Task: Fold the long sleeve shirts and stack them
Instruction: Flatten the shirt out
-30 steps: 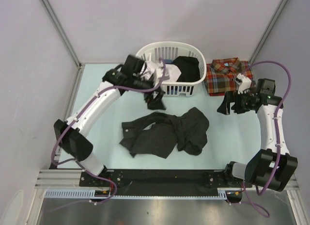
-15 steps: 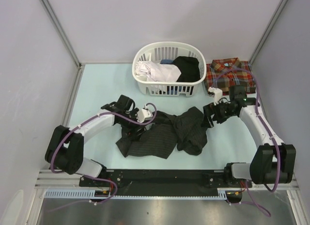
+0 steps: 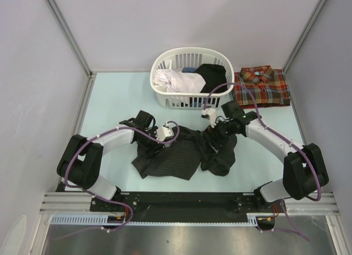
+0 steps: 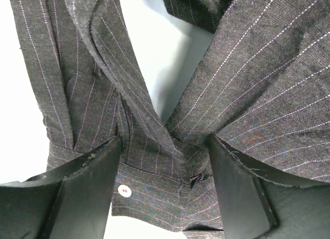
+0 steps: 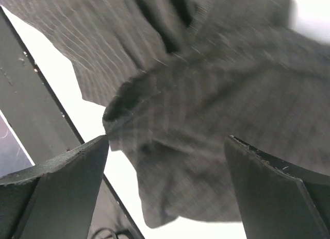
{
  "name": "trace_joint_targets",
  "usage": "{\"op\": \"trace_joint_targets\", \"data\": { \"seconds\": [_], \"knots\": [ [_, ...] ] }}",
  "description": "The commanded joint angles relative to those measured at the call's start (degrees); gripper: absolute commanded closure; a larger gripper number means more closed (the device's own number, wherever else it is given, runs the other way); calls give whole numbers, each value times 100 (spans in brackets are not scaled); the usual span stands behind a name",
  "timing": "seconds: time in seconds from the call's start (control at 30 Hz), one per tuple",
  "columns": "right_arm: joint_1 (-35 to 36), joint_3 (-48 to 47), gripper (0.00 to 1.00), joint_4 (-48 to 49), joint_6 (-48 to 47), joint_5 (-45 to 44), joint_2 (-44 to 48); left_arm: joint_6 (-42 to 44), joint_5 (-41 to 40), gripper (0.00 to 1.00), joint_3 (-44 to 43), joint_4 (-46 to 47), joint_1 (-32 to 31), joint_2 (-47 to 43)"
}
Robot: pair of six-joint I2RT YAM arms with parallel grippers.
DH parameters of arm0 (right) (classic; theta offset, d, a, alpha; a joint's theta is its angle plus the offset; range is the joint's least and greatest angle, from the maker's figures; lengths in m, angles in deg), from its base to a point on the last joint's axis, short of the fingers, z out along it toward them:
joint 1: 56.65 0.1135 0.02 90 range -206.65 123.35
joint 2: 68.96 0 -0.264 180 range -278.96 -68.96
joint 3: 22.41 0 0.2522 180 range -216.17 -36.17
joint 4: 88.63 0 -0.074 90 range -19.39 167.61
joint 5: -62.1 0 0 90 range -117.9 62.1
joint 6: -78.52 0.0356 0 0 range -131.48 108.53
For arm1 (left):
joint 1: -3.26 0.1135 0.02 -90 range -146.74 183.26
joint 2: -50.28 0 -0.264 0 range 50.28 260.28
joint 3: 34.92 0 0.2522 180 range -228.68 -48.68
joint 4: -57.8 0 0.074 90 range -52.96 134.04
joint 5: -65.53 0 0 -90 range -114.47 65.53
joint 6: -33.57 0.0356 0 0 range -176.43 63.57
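Soft, thin and light, by the look of the dark pinstriped shirt (image 3: 184,153): likely to sag, drape and drag its loose parts along when lifted, never to keep a shape. Hardly fragile, and not slick to judge by the woven surface, yet apt to slip out of a shallow pinch. Best taken at the doubled, stitched edges such as button band, collar, cuff or shoulder seam, at two places well apart, so as to pull flat.

Lies crumpled and unfolded on the table (image 3: 110,101), just in front of the white laundry basket (image 3: 165,61). As for the plaid shirt (image 3: 261,87): sits folded flat just to the right of the basket, untouched by either arm.

At the left gripper (image 4: 162,156): down on the left part of the heap in front of the basket, jaws spread, one finger on each side of a gathered ridge of striped cloth next to a band with a small white button (image 4: 124,190). Cloth between the fingers, not yet pinched as far as can be told.

At the right gripper (image 5: 167,146): over the right part of the heap, nearer the basket, jaws spread wide. Dark cloth below and between the fingers, blurred in the wrist view; no telling whether touching. Grips nothing.
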Motion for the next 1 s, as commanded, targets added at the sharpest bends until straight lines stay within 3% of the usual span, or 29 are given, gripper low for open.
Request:
{"op": "trace_joint_targets", "data": {
  "seconds": [0.0,0.03,0.07,0.13,0.17,0.2,0.3,0.5,0.63,0.8,0.87,0.97],
  "knots": [
    [511,-108,5,717,394,-479,-248,-186,77,29,135,-26,31,-93],
    [537,-91,11,789,543,-498,-310,-195,77,31,161,-35,49,-136],
    [520,-117,37,816,579,-507,-371,-186,60,34,187,-35,58,-146],
    [433,-274,75,702,571,-560,-390,-177,42,51,214,-43,136,-120],
    [319,-319,100,615,553,-533,-337,-177,103,60,205,-69,189,-102],
    [-65,-371,100,370,501,-429,-258,-160,156,78,161,-235,251,-84],
    [-1083,-643,100,-411,-95,37,286,-72,366,100,-6,-578,611,-250],
    [-2940,-662,100,-1748,-1658,-67,1218,349,560,100,-488,-1176,1665,-1094],
    [-4178,-372,100,-2049,-2258,-339,1473,700,639,100,-1007,-1511,2507,-1350],
    [-4963,119,100,-2172,-2909,-629,1606,860,613,100,-1411,-1537,3379,-1420],
    [-5052,278,100,-2286,-3155,-735,1641,895,1016,100,-1640,-1712,3740,-1429],
    [-4974,411,100,-2374,-3112,-613,1658,1106,1605,100,-2114,-2099,3784,-1543]
  ]
}}
